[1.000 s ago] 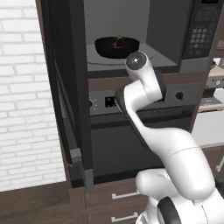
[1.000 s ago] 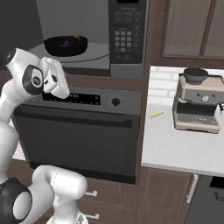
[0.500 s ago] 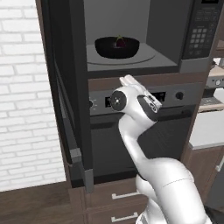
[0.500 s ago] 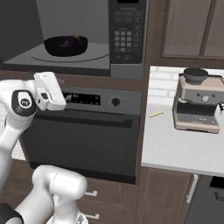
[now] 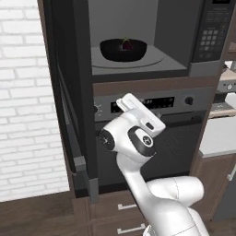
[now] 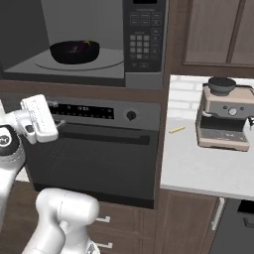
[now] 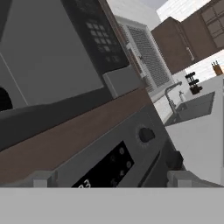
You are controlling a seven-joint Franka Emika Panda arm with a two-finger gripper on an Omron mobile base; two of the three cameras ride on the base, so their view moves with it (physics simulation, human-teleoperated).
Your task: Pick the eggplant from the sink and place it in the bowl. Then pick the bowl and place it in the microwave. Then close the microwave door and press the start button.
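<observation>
My fingers [image 7: 109, 178] stand wide apart with nothing between them; the two tips sit at the lower left and lower right of the hand view, and past them I look at the front of the wall oven [image 7: 109, 162], its display and round knob just ahead. In the left base view my hand is mid-frame, in front of the oven's control strip, below the microwave [image 5: 138, 41]. The bowl [image 5: 123, 49] sits inside the open microwave on the round turntable, toward the upper middle of that frame, with the eggplant [image 5: 126, 44] lying in it, its dark purple body and green stem showing above the rim. In the right base view the bowl [image 6: 74, 51] is at upper left, with bare floor of the cavity all round it and a free gap to the keypad wall on its right. The microwave door [image 5: 69, 106] hangs swung out at the left of the left base view, a tall dark panel seen nearly edge-on, its lower corner reaching down beside the oven. Between that door edge and my hand there is open room. At the right of the right base view a white tabletop [image 6: 198, 163] carries a coffee machine [image 6: 223, 116], well apart from my arm. The sink [image 7: 194, 105] shows far off at the right of the hand view.
</observation>
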